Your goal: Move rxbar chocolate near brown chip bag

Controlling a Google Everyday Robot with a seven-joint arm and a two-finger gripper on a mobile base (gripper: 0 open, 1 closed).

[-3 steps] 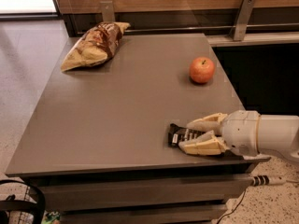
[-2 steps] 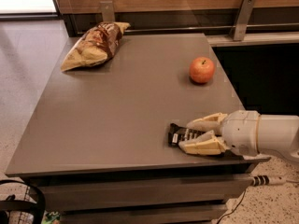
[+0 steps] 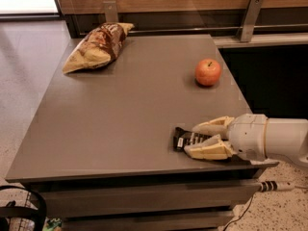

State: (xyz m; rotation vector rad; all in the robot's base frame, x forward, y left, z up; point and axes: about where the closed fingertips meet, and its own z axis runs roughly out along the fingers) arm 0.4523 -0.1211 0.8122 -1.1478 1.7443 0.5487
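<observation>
Lying flat near the table's front right edge, the bar (image 3: 184, 139) sits between the two fingers (image 3: 211, 150) of the gripper (image 3: 191, 140), which reaches in low from the right. The jaws are narrowed to the bar's width, one finger against each long side, so I judge it gripped but not yet lifted (the wrapper rests on the table (image 3: 120, 119)). That sideways pinch suits a thin, flat thing. The apple (image 3: 208, 71) stands further back on the right. The bag (image 3: 96, 47) lies at the far left corner, well apart, so the whole carry across is yet to do
</observation>
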